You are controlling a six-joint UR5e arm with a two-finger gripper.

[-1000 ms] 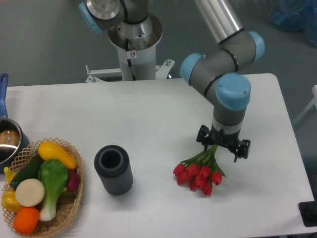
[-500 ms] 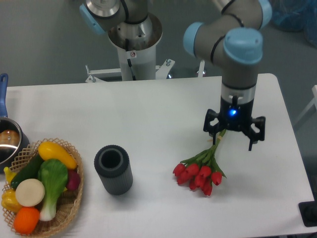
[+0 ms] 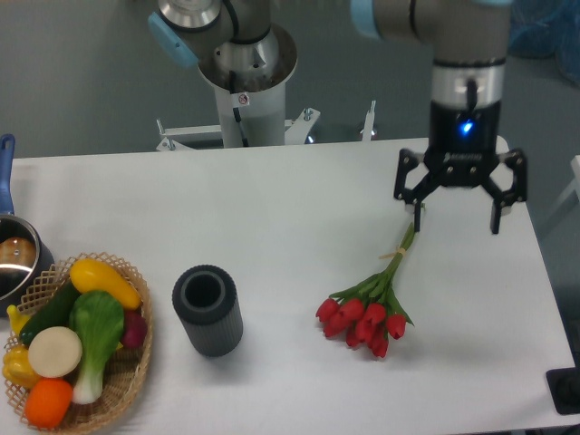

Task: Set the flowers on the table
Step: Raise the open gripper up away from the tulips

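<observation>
A: Left to right, quick. Pot at the left edge of the table, basket of toy vegetables in the front left corner, dark vase standing upright left of centre, near the front edge

B: And the flowers?

A: Lying flat on the table, right of centre, red heads toward the front edge, stems running back and right. Well apart from the vase

B: Gripper?

A: Above the back right part of the table, fingers spread wide, holding nothing. Stem tips sit far below its left finger, not touching

B: So placing looks done. Risks?

A: Mainly that left finger. If the arm comes far down, it could catch the stem ends and drag or spin the bunch. Light bunch, would slide easily on the smooth top. A hard shove forward could push the heads toward the front edge

B: Vase?

A: Too far off to matter unless the arm sweeps low across the table
</observation>
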